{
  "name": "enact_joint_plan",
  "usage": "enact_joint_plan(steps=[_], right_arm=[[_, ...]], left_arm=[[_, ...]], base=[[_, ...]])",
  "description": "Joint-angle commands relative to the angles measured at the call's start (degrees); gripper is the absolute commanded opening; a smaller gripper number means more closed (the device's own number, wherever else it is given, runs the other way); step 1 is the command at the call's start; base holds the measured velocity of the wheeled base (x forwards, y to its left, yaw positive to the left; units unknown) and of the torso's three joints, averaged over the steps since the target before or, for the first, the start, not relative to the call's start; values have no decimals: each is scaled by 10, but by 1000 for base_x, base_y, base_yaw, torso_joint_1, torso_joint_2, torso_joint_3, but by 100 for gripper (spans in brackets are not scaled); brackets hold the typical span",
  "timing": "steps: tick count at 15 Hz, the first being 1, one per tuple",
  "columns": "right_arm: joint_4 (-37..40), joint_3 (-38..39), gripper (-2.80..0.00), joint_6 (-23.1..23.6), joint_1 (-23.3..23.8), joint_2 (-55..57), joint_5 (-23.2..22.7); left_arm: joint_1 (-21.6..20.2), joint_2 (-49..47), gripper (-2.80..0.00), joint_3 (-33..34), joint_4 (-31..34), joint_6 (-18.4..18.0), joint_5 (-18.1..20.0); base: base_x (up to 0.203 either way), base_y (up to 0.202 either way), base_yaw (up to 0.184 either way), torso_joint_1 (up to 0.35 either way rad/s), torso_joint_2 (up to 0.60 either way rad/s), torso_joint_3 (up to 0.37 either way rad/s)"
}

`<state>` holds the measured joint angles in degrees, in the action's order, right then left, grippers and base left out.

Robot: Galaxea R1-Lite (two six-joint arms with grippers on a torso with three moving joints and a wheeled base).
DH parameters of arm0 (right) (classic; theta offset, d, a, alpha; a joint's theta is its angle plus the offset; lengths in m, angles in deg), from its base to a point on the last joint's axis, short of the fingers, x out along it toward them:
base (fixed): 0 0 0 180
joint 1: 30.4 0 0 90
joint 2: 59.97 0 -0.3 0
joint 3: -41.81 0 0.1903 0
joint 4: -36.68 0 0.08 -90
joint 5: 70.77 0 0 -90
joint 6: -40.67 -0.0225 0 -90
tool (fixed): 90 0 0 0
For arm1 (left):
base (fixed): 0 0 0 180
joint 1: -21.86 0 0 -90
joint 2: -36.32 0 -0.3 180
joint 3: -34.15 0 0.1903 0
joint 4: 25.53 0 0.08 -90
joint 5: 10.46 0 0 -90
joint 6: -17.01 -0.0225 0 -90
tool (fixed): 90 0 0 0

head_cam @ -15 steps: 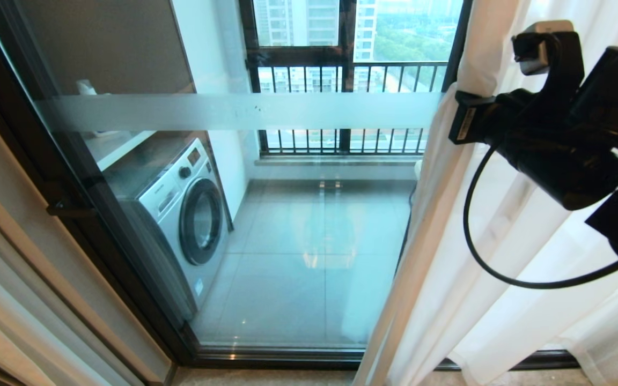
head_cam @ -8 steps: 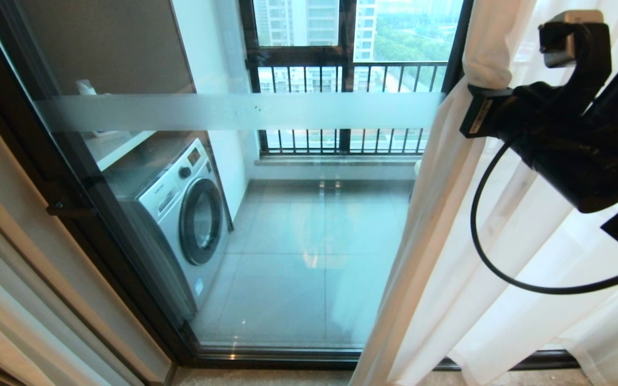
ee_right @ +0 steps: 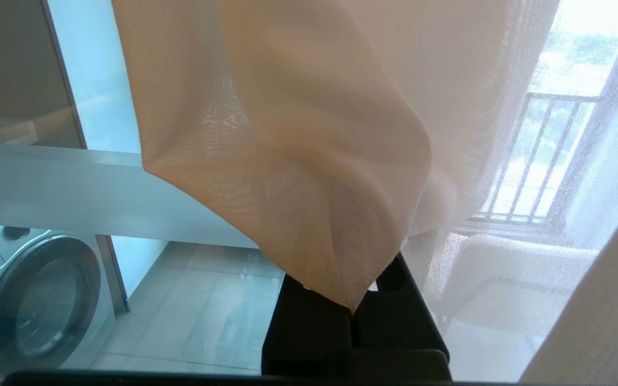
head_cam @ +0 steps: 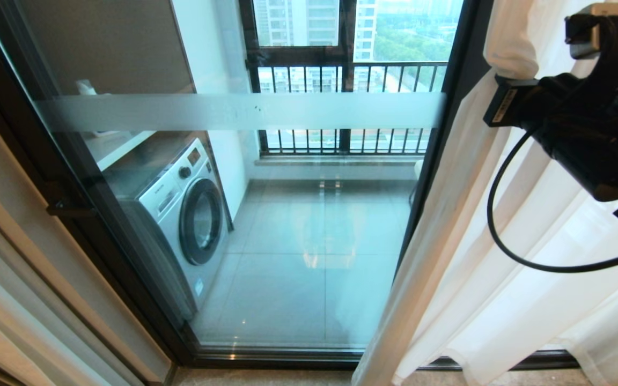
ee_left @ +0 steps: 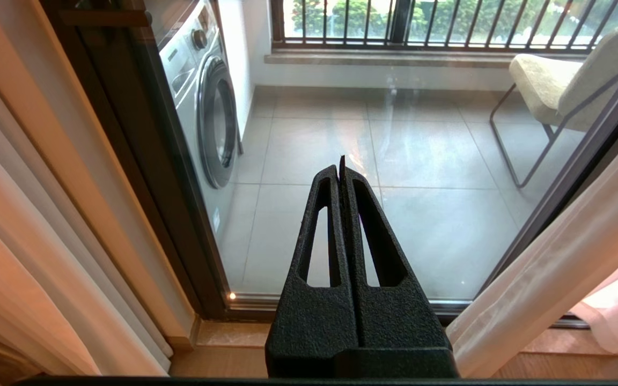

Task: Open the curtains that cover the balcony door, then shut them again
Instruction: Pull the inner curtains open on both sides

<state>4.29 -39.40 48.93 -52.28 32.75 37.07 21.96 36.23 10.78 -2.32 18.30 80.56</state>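
From the head view, the tall glass balcony door [head_cam: 298, 225] with its black metal frame and frosted white horizontal stripe stood uncovered across most of its width. Behind the glass were a white front-loading washing machine [head_cam: 185, 214] on the left, a grey tiled balcony floor [head_cam: 314, 257] and a black-barred railing window [head_cam: 349, 107]. The sheer white, softly folded curtains [head_cam: 470, 268] hung gathered along the door's right edge, reaching the floor. The right pincer [head_cam: 494, 88], on its black arm at upper right, was pressed into the bunched fabric there.

In the left wrist view, the left pincer [ee_left: 341, 166] was held clear of everything, its black fingers pressed together, pointing at the lower part of the glass. A beige-brown opaque drape [ee_left: 24, 257] hung at one side, the sheer curtains [ee_left: 556, 268] at the other, and a beige cushioned chair [ee_left: 566, 80] stood on the balcony.

In the right wrist view, the right pincer [ee_right: 353, 313] was clamped on a pinched fold of the curtains [ee_right: 309, 161], which draped over its fingers.
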Motion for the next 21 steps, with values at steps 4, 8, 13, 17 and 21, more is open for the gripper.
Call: enact_joint_plan(steps=[4, 8, 13, 17, 21], right_arm=[[-4, 0, -280, -1, 24, -2, 0], [-3, -5, -280, -2, 29, -4, 0], [-2, -12, -280, -1, 32, 0, 0], [-3, -12, -280, -1, 40, 0, 0], [-3, -12, -280, -1, 46, 1, -1]], left_arm=[[0, 0, -280, 0, 0, 0, 0], [0, 0, -280, 0, 0, 0, 0], [0, 0, -280, 0, 0, 0, 0], [0, 0, -280, 0, 0, 1, 0], [0, 0, -280, 0, -1, 2, 0]], base=[[0, 0, 0, 0, 0, 0], [0, 0, 0, 0, 0, 0], [0, 0, 0, 0, 0, 0], [0, 0, 0, 0, 0, 0], [0, 0, 0, 0, 0, 0]])
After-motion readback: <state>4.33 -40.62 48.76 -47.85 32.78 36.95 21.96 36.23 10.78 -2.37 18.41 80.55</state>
